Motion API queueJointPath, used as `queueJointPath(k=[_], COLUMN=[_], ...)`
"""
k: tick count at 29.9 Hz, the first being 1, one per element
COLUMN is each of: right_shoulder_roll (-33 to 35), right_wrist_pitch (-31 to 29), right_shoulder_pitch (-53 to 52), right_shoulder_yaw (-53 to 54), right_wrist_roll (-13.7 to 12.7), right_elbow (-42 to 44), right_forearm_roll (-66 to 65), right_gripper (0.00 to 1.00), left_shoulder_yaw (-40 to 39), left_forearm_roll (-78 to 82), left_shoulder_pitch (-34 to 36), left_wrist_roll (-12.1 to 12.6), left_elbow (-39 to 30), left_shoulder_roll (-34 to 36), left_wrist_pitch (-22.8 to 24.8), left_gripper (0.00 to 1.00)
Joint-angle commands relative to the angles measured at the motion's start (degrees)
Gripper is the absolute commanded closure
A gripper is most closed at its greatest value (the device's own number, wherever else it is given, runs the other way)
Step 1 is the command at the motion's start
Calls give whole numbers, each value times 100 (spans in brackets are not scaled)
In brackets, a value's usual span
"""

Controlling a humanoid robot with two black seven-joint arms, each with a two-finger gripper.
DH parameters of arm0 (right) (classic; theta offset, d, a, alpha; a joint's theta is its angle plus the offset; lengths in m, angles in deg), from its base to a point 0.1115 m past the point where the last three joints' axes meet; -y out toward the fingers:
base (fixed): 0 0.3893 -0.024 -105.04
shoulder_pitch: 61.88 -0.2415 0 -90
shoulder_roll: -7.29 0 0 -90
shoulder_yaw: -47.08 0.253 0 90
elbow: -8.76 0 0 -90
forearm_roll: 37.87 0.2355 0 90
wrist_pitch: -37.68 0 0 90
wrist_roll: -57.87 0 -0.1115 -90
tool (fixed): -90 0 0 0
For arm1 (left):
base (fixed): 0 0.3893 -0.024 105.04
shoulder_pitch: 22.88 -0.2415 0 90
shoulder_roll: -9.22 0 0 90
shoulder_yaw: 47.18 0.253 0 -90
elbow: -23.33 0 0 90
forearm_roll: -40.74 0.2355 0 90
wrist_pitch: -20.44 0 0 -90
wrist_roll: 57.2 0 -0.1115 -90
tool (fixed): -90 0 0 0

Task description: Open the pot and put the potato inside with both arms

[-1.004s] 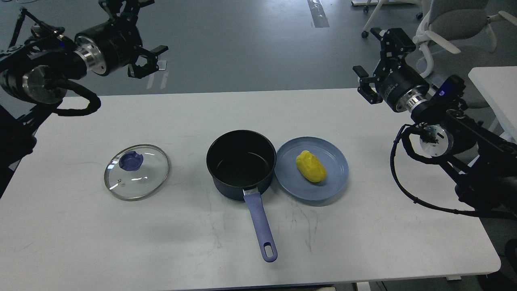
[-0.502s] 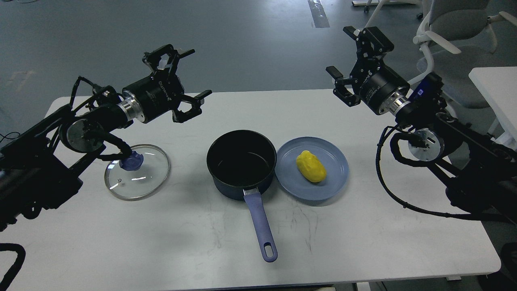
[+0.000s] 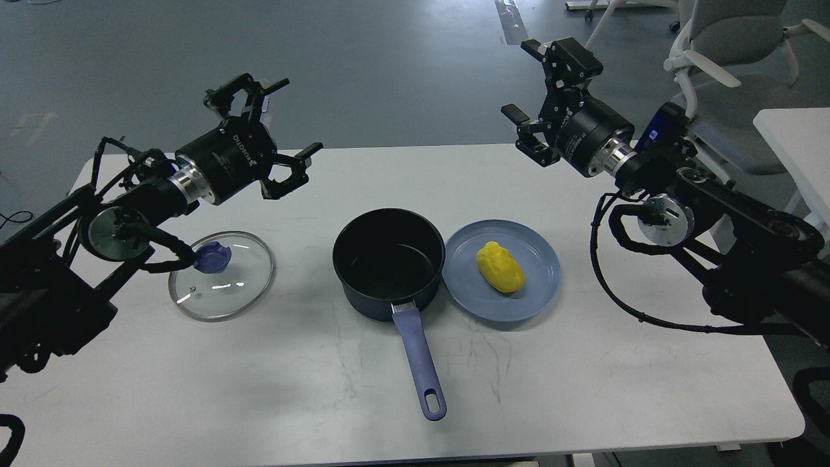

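Observation:
The dark navy pot (image 3: 388,259) stands uncovered at the middle of the table, and its black inside holds nothing. Its long blue handle (image 3: 418,363) points toward me. The yellow potato (image 3: 500,266) lies on a blue-grey plate (image 3: 538,285) that touches the pot's right side. The glass lid (image 3: 220,275) with its blue knob lies flat on the table, left of the pot. My left gripper (image 3: 299,117) is open and empty, in the air behind the lid and to the pot's back left. My right gripper (image 3: 522,81) is open and empty, high above the table's back edge, behind the plate.
The white table (image 3: 583,389) ends close behind both grippers. Office chairs (image 3: 713,39) and a second white table (image 3: 794,143) stand at the back right, beyond my right arm. Black cable loops hang under both wrists.
My left arm swung in from the upper left to above the table behind the lid. My right gripper moved left and slightly up. Pot, lid, plate and potato have not moved.

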Motion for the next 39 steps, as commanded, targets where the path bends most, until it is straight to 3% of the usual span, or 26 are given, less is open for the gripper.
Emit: queueJointPath(k=[1,7,13,19,24,32,39], right_shoulder_roll=[32,356,848,1191,1499,1403,771], right_wrist_pitch=[1,-7,1,27,316,915,1073], right_shoulder_pitch=[-22,-154,-347,-304,-269,-111,74], right_shoulder_yaw=[-21,-38,-372,-617,-1539,-2446,-2552], right_wrist_roll=[1,18,124,413,1002,1214,1319], right_elbow=[-27,-80,-132,-168,-159,113,895], right_forearm_roll=[-70,-403,-2570,-4890,-6492,-7049,-7313], right_gripper=[0,0,0,0,0,1,4], left_shoulder_yaw=[-20,-29,-29,-38,-38,-38,-47], left_forearm_roll=[5,14,23,23,23,75,75], left_shoulder_pitch=[-18,-18,-36,-36,-45,-88,-124], left_wrist_roll=[2,-24,-59,-68,-120,-165,-234], left_elbow=[-65,-82,-82,-91,-135,-170,-170], left_shoulder_roll=[73,152,258,285,311,346,364], left_wrist_pitch=[26,-18,0,9,9,0,-9], left_gripper=[2,2,2,2,2,2,2])
